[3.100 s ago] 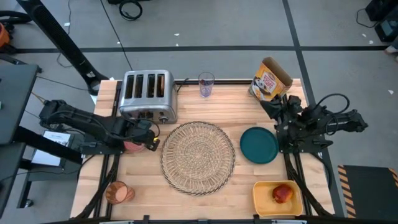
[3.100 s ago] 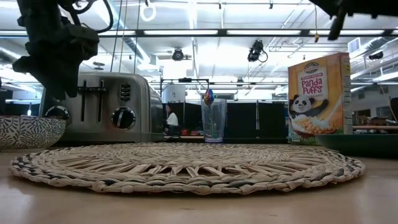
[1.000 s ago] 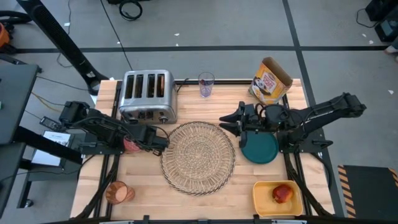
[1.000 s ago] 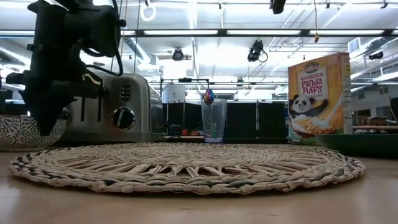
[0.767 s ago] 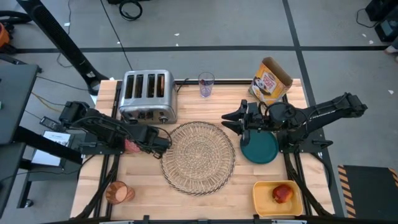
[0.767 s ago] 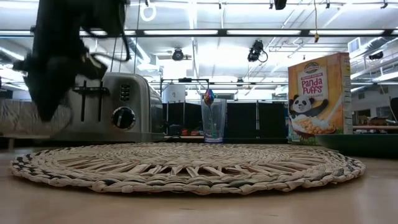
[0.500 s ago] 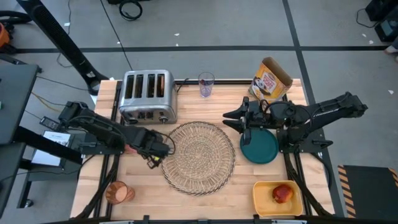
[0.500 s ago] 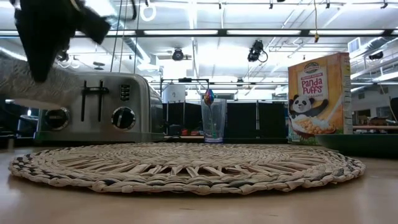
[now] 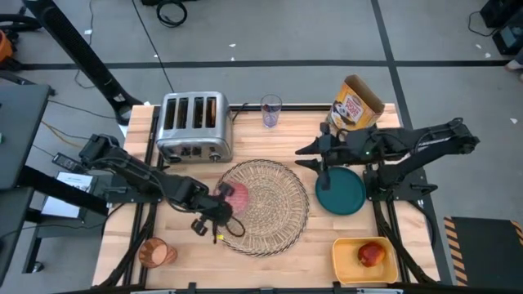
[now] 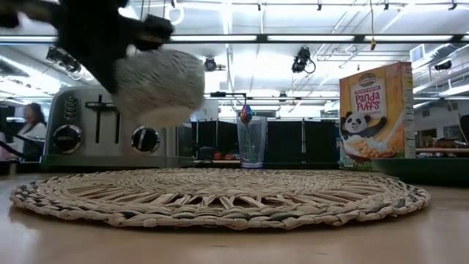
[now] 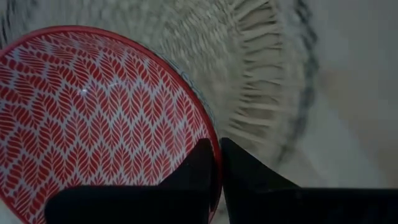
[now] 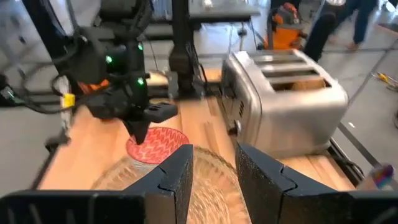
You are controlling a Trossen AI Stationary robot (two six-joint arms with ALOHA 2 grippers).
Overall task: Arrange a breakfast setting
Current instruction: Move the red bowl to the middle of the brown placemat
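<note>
The small pink bowl [image 9: 234,196], red leaf pattern inside [image 11: 93,124], hangs in the air over the left part of the round woven placemat [image 9: 265,208]. My left gripper [image 9: 219,201] is shut on its rim. In the low view the bowl [image 10: 157,84] floats well above the mat [image 10: 220,198]. My right gripper [image 9: 309,155] stands open and holds nothing, above the gap between the mat and the dark teal plate [image 9: 341,191]. Toast [image 12: 309,81] sticks up from a toaster slot. The red apple [image 9: 371,254] lies in the yellow tub. The amber cup [image 9: 155,252] stands near left. My left gripper pinches the bowl's rim [image 11: 214,144], one finger [image 11: 198,169] inside the bowl and the other outside its wall. The fingers slant down onto the rim from the table's left. The bowl is lifted clear of the mat, its opening facing up.
The chrome toaster [image 9: 194,124] stands just beyond the mat, toward the left. A clear glass [image 9: 270,110] and a cereal box [image 9: 356,104] are at the far edge. The yellow tub [image 9: 364,260] sits near right. People show in the room beyond.
My left gripper has lifted the bowl off the table left of the mat and carried it up and toward the right, over the mat's left part, rolling its wrist as it went. My right gripper has risen a little and tipped nearer to level.
</note>
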